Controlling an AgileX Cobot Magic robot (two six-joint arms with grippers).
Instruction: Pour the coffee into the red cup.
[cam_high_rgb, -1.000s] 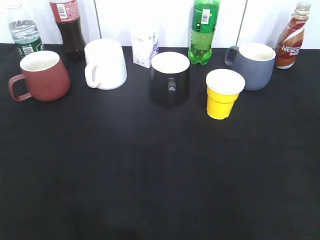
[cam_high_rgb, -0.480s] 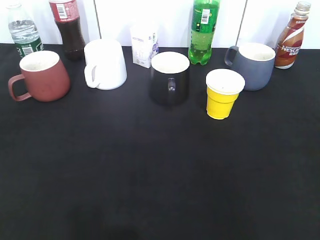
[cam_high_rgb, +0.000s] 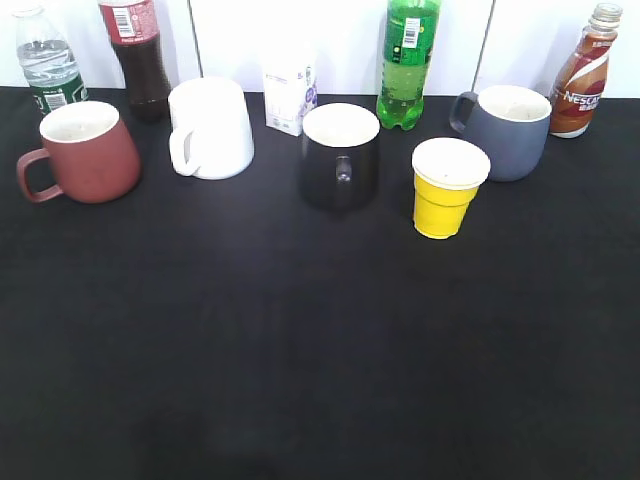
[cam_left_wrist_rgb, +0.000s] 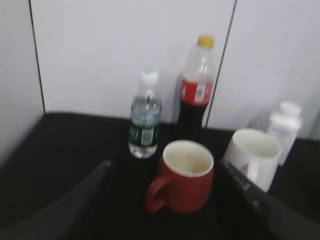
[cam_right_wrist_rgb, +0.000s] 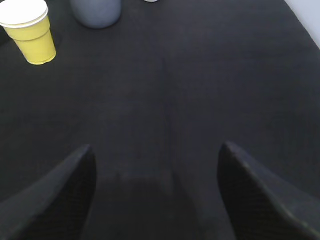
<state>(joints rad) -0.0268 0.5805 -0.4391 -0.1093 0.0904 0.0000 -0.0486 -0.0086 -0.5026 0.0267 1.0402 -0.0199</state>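
Observation:
The coffee bottle (cam_high_rgb: 582, 75) with the swirled Nescafe label stands at the back right of the black table, behind the grey mug. The red cup (cam_high_rgb: 88, 152) stands at the back left, handle to the left, empty. In the left wrist view the red cup (cam_left_wrist_rgb: 184, 182) sits ahead between the two spread fingers of my left gripper (cam_left_wrist_rgb: 165, 172), which is open and holds nothing. My right gripper (cam_right_wrist_rgb: 156, 150) is open and empty above bare black cloth. Neither gripper shows in the exterior view.
Along the back stand a water bottle (cam_high_rgb: 47, 62), a dark cola bottle (cam_high_rgb: 136, 58), a white mug (cam_high_rgb: 210, 128), a small carton (cam_high_rgb: 289, 95), a black mug (cam_high_rgb: 340, 155), a green bottle (cam_high_rgb: 407, 62), a grey mug (cam_high_rgb: 508, 130) and a yellow paper cup (cam_high_rgb: 446, 187).

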